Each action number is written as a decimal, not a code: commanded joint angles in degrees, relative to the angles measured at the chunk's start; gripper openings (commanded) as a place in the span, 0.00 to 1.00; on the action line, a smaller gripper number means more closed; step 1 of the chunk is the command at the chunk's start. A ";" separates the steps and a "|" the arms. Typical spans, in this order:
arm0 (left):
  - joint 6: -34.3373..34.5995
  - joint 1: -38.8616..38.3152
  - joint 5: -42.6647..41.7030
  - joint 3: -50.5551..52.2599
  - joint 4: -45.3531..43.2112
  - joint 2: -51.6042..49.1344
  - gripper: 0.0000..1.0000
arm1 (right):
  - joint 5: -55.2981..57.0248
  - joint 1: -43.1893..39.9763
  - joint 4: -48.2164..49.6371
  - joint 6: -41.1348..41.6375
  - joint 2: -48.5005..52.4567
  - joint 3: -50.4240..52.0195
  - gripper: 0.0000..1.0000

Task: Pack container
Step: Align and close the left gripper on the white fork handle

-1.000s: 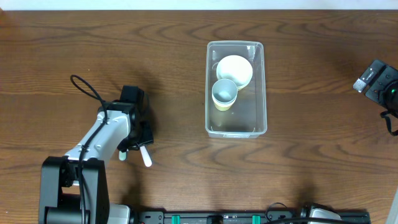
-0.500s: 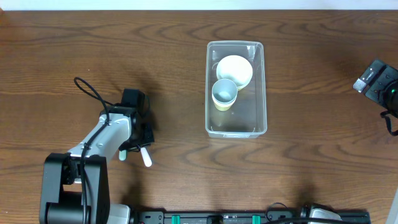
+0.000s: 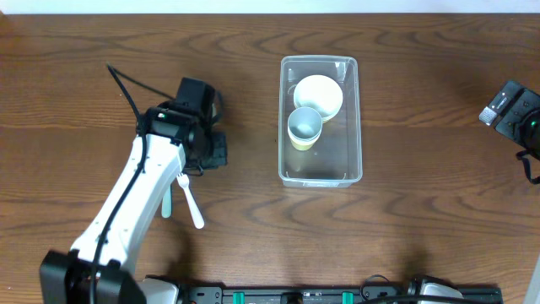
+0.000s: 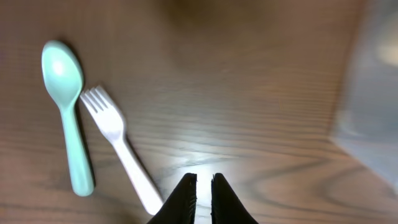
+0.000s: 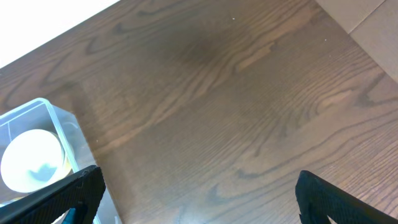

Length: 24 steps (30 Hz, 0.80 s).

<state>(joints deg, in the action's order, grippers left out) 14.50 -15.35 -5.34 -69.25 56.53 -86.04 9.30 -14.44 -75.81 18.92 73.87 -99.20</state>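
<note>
Puts the container (image 3: 324, 167) mid-table, well right of the left arm, with a bowl (image 3: 318, 95) at its far end and a cup (image 3: 305, 127) at its middle. Leaves only the near end bare: may jam long cutlery against the cup or leave it hanging over the rim. Has the right gripper (image 5: 199, 177) spread wide and empty, the left gripper (image 4: 203, 186) pressed together on nothing, raised above the table near the tine end of the fork (image 4: 127, 163). May, coming down shut, skid the fork into the spoon (image 4: 71, 124) close beside it, or, once opened, pinch both.
</note>
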 commanded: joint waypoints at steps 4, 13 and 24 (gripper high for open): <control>8.79 0.96 9.44 1.16 2.95 1.29 0.23 | 0.76 -0.44 -0.09 0.79 -0.42 0.04 0.99; 3.76 8.63 -0.22 15.72 -8.85 -1.88 0.59 | 0.79 -0.46 -0.09 0.79 -0.42 0.04 0.99; 1.99 12.76 -0.02 21.94 -16.39 -5.18 0.59 | 0.76 -0.44 -0.09 0.79 -0.42 0.04 0.99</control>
<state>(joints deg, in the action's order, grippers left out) 18.33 -2.76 -4.78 -47.92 40.69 -90.50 9.30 -14.46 -75.81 18.92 73.87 -99.20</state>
